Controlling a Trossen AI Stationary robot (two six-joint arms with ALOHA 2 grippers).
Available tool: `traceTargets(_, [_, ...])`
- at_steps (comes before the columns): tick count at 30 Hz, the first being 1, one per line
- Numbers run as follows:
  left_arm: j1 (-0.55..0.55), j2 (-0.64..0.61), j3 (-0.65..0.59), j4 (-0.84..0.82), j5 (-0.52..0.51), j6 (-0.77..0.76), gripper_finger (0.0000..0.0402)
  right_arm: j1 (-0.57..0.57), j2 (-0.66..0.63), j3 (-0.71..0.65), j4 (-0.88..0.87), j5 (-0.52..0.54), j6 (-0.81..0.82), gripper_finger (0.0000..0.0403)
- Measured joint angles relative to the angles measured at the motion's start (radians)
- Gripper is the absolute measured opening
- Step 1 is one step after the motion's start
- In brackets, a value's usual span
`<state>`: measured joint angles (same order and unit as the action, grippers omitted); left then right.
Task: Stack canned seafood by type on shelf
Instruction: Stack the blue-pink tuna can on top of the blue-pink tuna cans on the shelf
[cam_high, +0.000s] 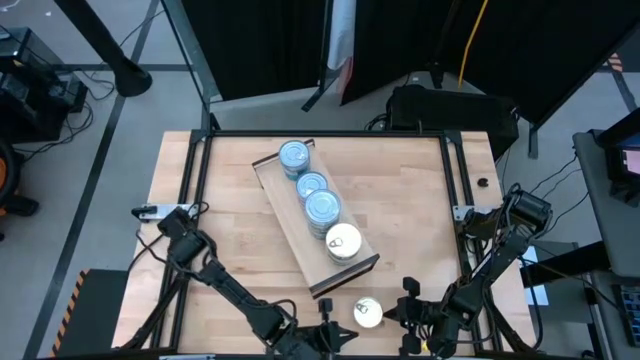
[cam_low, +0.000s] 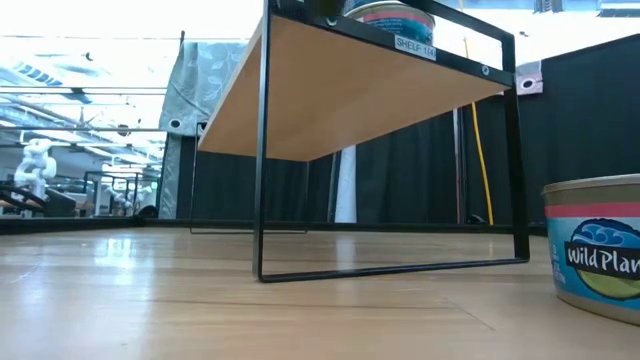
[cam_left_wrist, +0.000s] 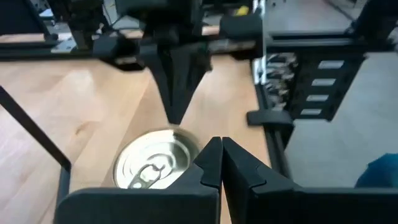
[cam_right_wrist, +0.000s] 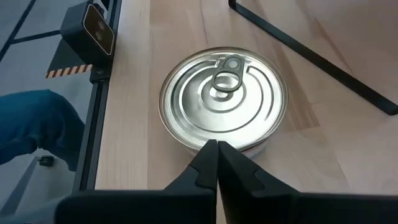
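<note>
The shelf (cam_high: 300, 232) is a long light-wood board on a thin black frame, lying slantwise mid-table; the low view shows its underside (cam_low: 340, 90). Three blue-topped tins (cam_high: 311, 185) and one silvery pull-tab tin (cam_high: 343, 240) sit in a row on it. Another silvery pull-tab tin (cam_high: 367, 312) rests flat on the table near the front edge; it also shows in the right wrist view (cam_right_wrist: 224, 96). My left gripper (cam_left_wrist: 219, 163) is shut, held higher than this tin, on its left. My right gripper (cam_right_wrist: 214, 155) is shut, slanting down, its tips at the tin's right side. My left gripper's shut fingertips (cam_left_wrist: 211, 152) hover well above the height of the tin's rim (cam_left_wrist: 189, 149), coming level from the table's left. My right gripper's shut fingertips (cam_right_wrist: 210, 149) slant down toward the tin from the right; I cannot tell whether they touch.
The shelf's near end, with its dark lip (cam_high: 345, 278), stands just beyond the loose tin. Black frame rails (cam_high: 455, 200) run along the table's sides. Bare tabletop (cam_high: 240, 250) lies left of the shelf. A labelled tin (cam_low: 595, 245) stands at the right of the low view.
</note>
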<state>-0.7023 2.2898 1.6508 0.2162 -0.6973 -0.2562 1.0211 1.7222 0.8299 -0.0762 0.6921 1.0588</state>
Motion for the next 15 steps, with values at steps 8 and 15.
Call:
traceTargets(8, [0.031,0.028,0.0,-0.022,0.0,-0.007,0.0006,0.0,0.0,0.0,0.023,0.004,-0.038,0.0])
traceTargets(15, [0.047,0.028,-0.001,-0.103,-0.041,-0.042,0.0006,0.0,0.0,0.0,0.104,0.008,-0.126,0.0])
